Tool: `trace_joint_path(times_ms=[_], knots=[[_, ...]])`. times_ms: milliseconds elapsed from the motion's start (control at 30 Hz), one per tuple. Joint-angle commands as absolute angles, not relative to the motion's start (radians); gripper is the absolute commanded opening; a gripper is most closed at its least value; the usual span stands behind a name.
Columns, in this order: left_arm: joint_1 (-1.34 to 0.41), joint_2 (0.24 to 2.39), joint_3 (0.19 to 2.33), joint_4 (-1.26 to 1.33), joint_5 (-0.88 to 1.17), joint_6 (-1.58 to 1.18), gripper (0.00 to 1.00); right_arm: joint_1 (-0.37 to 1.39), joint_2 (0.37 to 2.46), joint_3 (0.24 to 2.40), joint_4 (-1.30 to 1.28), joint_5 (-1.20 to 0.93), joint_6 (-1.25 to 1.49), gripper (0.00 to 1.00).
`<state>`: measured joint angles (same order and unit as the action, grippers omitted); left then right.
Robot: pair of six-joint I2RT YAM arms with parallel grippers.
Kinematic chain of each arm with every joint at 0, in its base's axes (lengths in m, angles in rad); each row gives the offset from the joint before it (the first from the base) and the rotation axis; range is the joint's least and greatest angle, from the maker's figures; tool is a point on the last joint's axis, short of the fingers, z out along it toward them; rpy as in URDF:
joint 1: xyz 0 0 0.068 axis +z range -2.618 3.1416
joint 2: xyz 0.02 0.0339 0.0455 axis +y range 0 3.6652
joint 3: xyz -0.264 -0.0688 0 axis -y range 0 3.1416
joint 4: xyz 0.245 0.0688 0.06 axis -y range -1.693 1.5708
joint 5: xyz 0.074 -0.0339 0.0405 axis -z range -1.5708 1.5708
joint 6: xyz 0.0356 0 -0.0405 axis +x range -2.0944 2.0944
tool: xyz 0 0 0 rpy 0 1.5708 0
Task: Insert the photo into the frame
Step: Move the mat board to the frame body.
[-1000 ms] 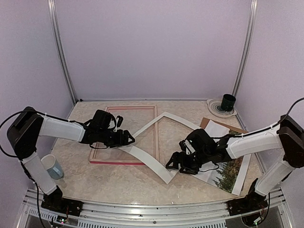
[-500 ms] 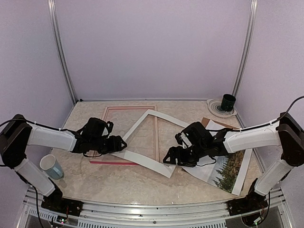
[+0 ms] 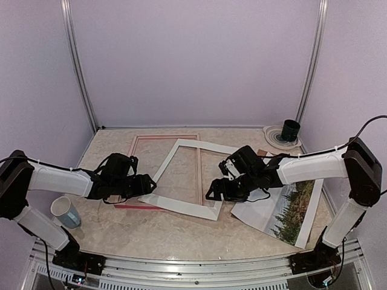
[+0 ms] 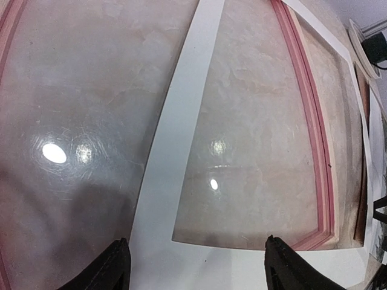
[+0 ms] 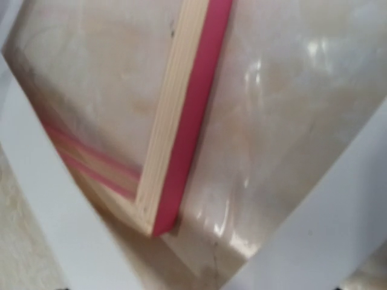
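1. The frame (image 3: 158, 137) lies flat on the tabletop (image 3: 157, 232), left of centre.
2. A white mat (image 3: 181, 207) lies skewed across the frame's right half.
3. The left hand (image 3: 147, 184) is part open over the mat's near-left corner.
4. The right hand (image 3: 216, 193) is spread wide at the mat's near-right corner.
5. The photo (image 3: 291, 208) lies far right, apart from the frame.

No readable text, labels, brands or numbers in any view: frame (image 3: 166, 137), photo (image 3: 290, 211), white mat (image 3: 181, 207) and mug (image 3: 65, 211) show 0 legible markings.
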<state>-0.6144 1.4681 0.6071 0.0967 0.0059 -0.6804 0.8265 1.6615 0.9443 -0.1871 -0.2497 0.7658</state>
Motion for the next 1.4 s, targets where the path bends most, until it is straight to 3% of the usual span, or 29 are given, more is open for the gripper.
trace_joint_path(times_ms=[0,500,933,1367], knots=[[-0.631,1.446,0.595,0.094,-0.048,-0.698,0.75,0.803,1.689,0.983,-0.2,-0.247,0.713,0.88],[-0.612,1.346,0.572,0.047,-0.157,-0.717,0.8,0.752,1.789,1.094,-0.251,-0.212,0.641,0.89],[-0.499,1.255,0.578,0.005,-0.277,-0.679,0.87,0.593,1.717,0.965,-0.079,-0.346,0.7,0.9],[-0.329,1.285,0.472,0.276,-0.191,-0.606,0.98,0.494,1.842,1.034,0.026,-0.405,0.803,0.89]])
